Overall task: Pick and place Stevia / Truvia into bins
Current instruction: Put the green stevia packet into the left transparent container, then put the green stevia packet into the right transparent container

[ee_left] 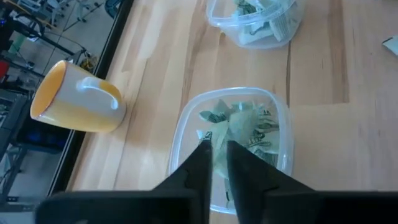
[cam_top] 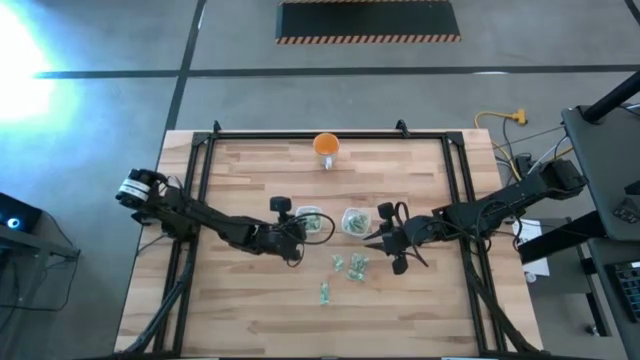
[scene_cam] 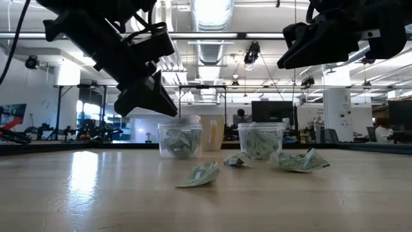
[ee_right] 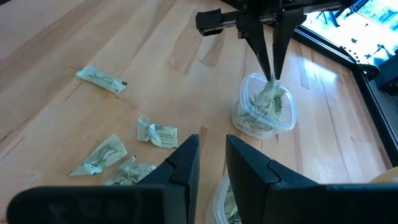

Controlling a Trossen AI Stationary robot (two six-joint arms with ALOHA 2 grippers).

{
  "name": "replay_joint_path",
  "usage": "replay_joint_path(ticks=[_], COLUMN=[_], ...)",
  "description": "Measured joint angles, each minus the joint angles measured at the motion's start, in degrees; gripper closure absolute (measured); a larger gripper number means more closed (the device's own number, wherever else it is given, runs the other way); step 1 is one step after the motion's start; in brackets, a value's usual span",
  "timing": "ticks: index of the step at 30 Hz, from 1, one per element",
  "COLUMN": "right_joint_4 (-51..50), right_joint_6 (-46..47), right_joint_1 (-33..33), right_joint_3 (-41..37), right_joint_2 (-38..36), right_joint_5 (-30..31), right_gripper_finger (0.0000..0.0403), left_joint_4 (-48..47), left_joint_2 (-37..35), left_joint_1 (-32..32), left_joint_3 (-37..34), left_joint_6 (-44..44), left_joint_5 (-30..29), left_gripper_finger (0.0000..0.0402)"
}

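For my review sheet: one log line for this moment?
left gripper: over left bin, releasing sachet | right gripper: empty, raised | loose sachets remain

No legible text or labels anywhere

We see a hard white glare washing out the floor point(cam_top: 30, 60) at the high view's upper left. In the low view, ceiling lights point(scene_cam: 212, 13) blow out overhead and reflect as a pale sheen on the surface point(scene_cam: 84, 174), while both arms read as dark silhouettes. The wrist views are evenly lit, with the near fingers point(ee_left: 199, 168) soft and out of focus.
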Motion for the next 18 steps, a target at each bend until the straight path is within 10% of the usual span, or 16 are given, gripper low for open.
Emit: replay_joint_path(ticks=[18], right_joint_4=[3.62], right_joint_6=[3.42], right_joint_1=[1.17], right_joint_3=[-0.96], right_joint_2=[8.13], right_joint_5=[-13.28], right_gripper_finger=[0.0335], left_joint_4=[-0.09], left_joint_2=[-2.26], left_joint_1=[-2.55], left_joint_3=[0.22], left_joint_6=[-0.07], left_joint_5=[0.31], left_gripper_finger=[0.0272])
